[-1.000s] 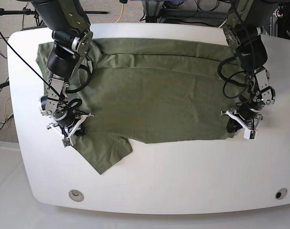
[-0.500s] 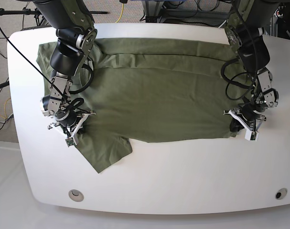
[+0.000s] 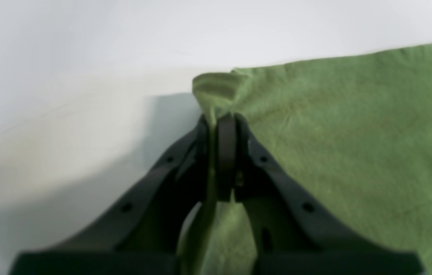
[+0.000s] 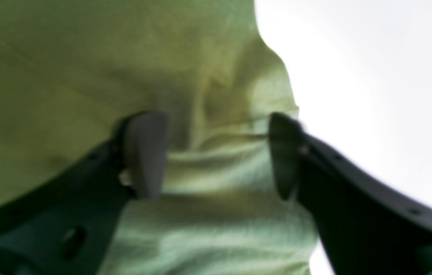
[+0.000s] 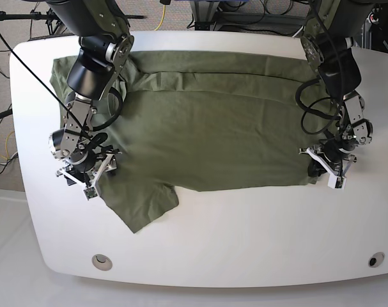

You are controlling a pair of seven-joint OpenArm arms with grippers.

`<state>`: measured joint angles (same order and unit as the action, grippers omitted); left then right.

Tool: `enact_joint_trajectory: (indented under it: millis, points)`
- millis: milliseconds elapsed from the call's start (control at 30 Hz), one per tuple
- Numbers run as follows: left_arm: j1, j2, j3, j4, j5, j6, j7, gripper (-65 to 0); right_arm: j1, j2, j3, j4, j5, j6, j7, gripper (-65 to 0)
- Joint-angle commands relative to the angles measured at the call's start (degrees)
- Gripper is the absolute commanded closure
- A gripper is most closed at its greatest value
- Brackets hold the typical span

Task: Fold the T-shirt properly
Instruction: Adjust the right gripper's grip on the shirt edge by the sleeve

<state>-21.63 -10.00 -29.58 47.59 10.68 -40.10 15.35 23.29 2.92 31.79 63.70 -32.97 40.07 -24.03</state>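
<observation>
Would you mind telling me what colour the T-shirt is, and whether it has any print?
The T-shirt is plain olive green with no print; the base view shows it best.

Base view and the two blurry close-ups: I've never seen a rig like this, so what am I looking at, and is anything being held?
The wide picture looks down on a white table with two robot arms reaching in from the far edge. An olive-green T-shirt lies spread across most of the table, one sleeve sticking out toward the near edge. Each close-up comes from a camera on one arm's wrist, looking along its pincer. The left pincer, on the right in the wide picture, is closed on a pinch of the shirt's edge. The right pincer, on the left in the wide picture, stands open with shirt fabric bunched between its fingers, not gripped.
</observation>
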Motion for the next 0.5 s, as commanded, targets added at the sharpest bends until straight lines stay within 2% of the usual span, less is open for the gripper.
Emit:
enact_joint_trajectory:
  millis: [0,233,467]
  points:
    - [-1.3,-0.7,0.0,0.9,-0.3,0.1,-0.7,-1.9,1.7,0.4,-0.1,1.3,0.7,-0.1,1.3,-43.8]
    - [-1.3,-0.8,0.1,0.9,-0.3,0.1,-0.7,-1.9,3.0,0.8,0.6,0.8,0.7,-0.1,1.4,-43.7]
    - [-1.2,-0.9,0.1,0.9,-0.3,0.1,-0.7,-1.9,6.7,0.8,10.5,-1.2,0.8,-0.1,1.7,-43.7]
